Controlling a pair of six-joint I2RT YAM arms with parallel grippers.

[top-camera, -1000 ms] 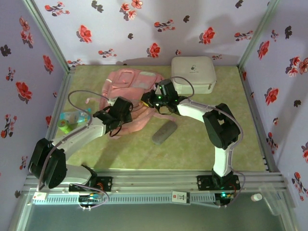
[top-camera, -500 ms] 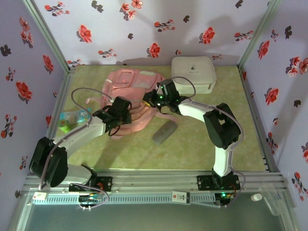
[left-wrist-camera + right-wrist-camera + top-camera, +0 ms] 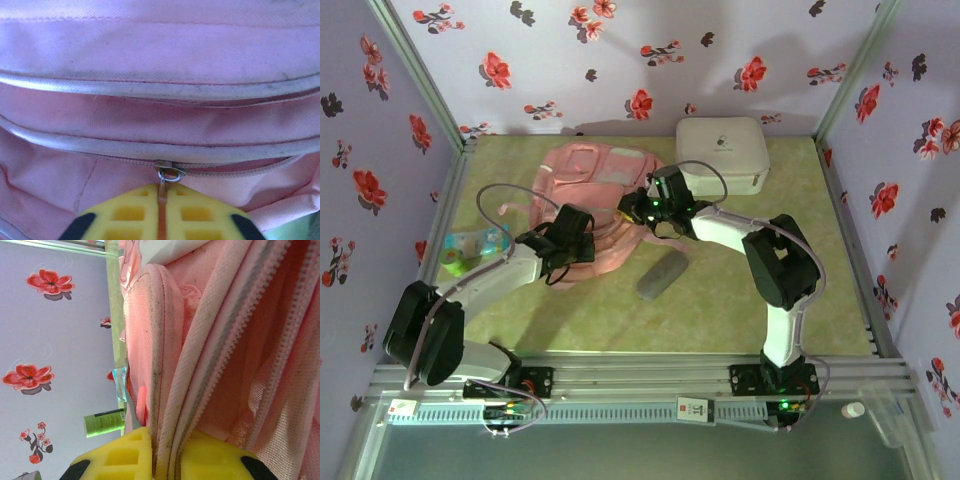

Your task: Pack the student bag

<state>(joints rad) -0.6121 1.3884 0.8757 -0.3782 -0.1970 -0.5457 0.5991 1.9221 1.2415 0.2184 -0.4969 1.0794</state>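
Observation:
The student bag (image 3: 603,168), pink and soft, lies flat in the middle of the green table. My left gripper (image 3: 582,243) is at its near edge. In the left wrist view the yellow fingers (image 3: 125,212) are pressed together on the thin pull tab hanging from the metal zipper slider (image 3: 168,173) of the bag (image 3: 160,55). My right gripper (image 3: 632,210) is at the bag's right side. In the right wrist view it (image 3: 169,452) is shut on the piped edge of the bag (image 3: 240,340) beside the open zipper teeth.
A white rounded-square hard case (image 3: 722,152) stands behind the right arm. A grey oblong pouch (image 3: 661,274) lies just in front of the bag. A green bottle and a clear packet (image 3: 470,248) lie at the left wall; the green bottle (image 3: 104,423) shows past the bag.
My left gripper loosened for a moment and has shut again on the zipper pull, shifting slightly nearer. The right gripper has kept its hold and place.

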